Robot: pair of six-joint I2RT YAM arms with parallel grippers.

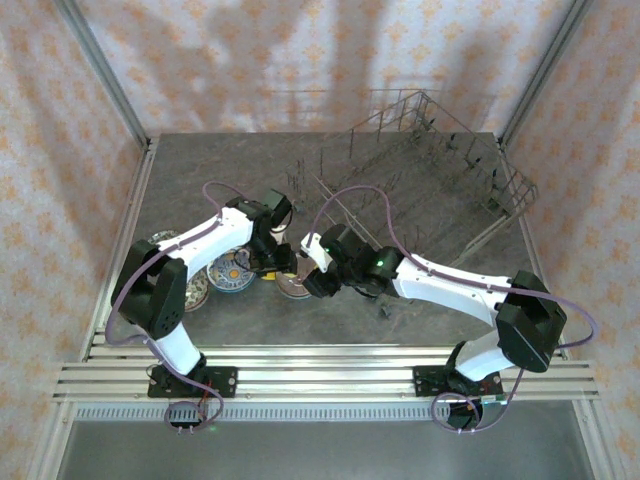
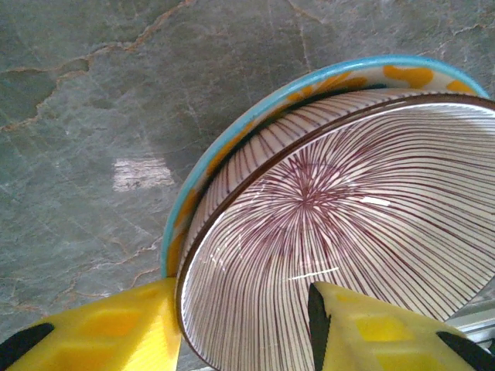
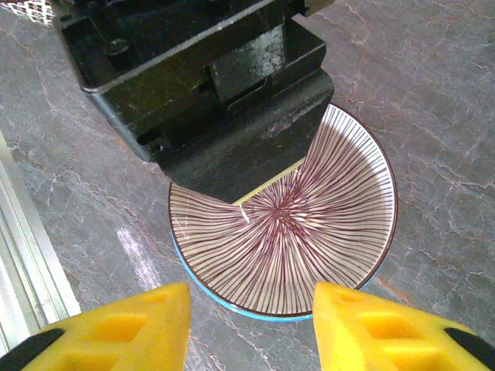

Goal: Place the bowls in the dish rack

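Left hand (image 2: 241, 301) points down, its yellow jaws spread astride the near rim of a maroon-striped bowl (image 3: 325, 224) — one outside, one inside, not clamped. That bowl nests in a blue-rimmed bowl (image 2: 232, 131) on the grey worktop (image 2: 93, 116). Right hand (image 3: 251, 301) hovers above, open and empty — the dish rack (image 1: 430, 170) stands at the far right.

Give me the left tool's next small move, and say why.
Probably close the left tool on the rim of the striped bowl. Its fingers straddle that rim, one outside and one inside, with a gap showing, so nothing looks gripped. The bowl sits nested in a blue-rimmed bowl on the table, away from the dish rack.
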